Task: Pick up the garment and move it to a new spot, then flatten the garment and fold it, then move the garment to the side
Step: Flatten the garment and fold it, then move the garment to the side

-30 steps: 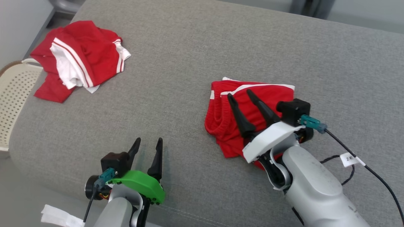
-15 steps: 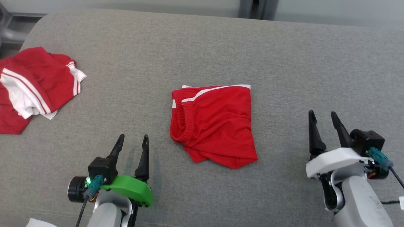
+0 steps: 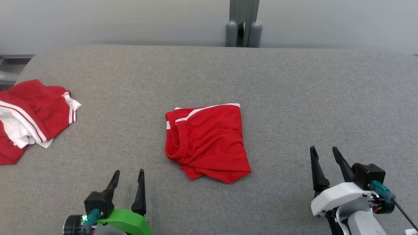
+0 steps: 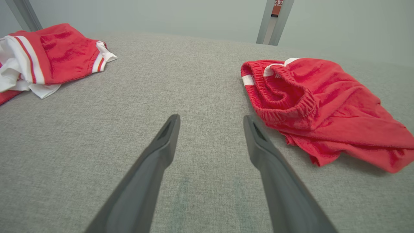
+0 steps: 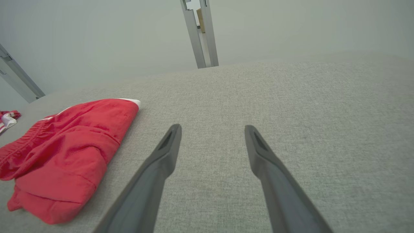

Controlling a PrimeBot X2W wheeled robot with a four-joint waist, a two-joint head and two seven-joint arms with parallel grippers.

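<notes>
While my left gripper (image 3: 129, 170), right gripper (image 3: 323, 148) gape empty, garment (image 3: 205, 143) rests on grey cushion (image 3: 294, 98), wall (image 3: 98, 19) behind.
Head view adds clothes (image 3: 32, 111) left of it.

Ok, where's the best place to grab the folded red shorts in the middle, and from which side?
Probably the bunched elastic waistband on the left edge of the folded shorts, approached from the left by the open left gripper. That rolled edge stands up off the cushion and gathers the layers.
</notes>
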